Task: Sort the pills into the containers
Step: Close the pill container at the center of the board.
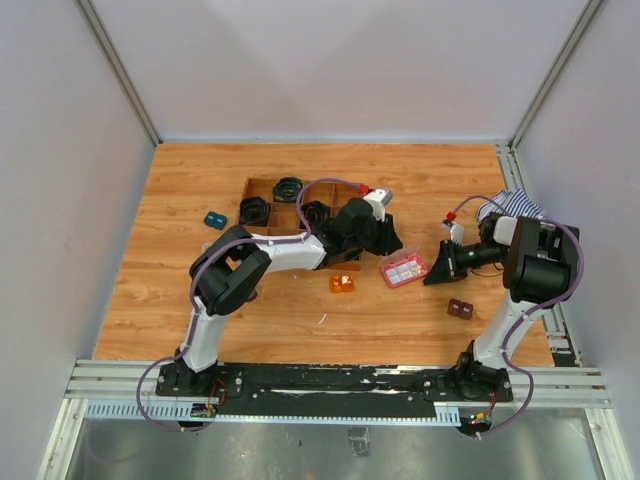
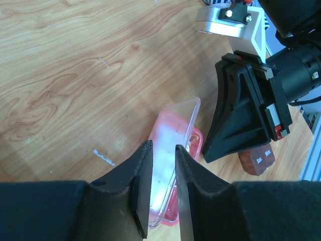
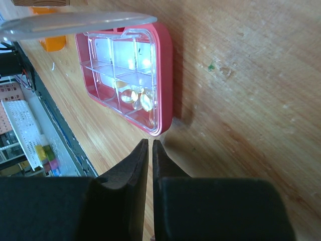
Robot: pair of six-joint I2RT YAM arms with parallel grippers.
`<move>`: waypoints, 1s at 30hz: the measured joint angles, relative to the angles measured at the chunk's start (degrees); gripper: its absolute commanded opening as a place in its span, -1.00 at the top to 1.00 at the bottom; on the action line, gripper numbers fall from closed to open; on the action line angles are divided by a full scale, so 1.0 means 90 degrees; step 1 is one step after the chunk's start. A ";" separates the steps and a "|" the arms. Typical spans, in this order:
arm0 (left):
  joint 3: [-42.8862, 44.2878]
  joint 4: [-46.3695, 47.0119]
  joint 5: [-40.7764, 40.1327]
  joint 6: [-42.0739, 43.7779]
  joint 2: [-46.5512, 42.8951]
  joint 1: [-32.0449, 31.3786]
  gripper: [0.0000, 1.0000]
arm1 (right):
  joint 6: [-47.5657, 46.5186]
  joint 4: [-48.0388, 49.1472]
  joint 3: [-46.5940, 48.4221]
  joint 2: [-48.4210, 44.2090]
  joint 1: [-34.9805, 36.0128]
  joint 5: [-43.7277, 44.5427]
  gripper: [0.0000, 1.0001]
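I have the left jaws part open at the clear plastic lid (image 2: 173, 125) of the flat pink translucent rectangular box (image 3: 163, 75). The lid's edge is close to the two parted black fingers (image 2: 143, 186) and lifted off the base, which sits on the wooden bench (image 1: 200, 300) just below and ahead of those jaws. From the right wrist I see the right jaws pressed together with nothing between them, their tips low over the bench and just beside the box's near pink corner; whether they touch it I cannot tell. The open box lies ahead of the right jaws and a little to their left, its clear inner tray divided into small compartments. In one compartment close to the jaws I make out two pale yellowish translucent capsules (image 3: 138, 98); the others I cannot read through the glare. The raised lid hangs over the end of the box farthest from the right jaws, and beyond that end sits a small orange block (image 3: 52, 42). A small reddish-brown piece (image 2: 256, 158) lies on the bench beside the right jaws, on the side away from the box.
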 measured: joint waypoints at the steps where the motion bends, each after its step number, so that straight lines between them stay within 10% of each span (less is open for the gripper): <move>1: 0.0000 -0.0002 0.0017 -0.0002 0.0000 -0.0015 0.41 | 0.0000 0.0000 0.0000 0.0000 0.0000 0.0000 0.84; 30: -0.0486 0.0129 0.0367 -0.0189 -0.0165 -0.0182 0.40 | -0.0459 -0.0391 0.0097 -0.0449 -0.0165 -0.0066 0.79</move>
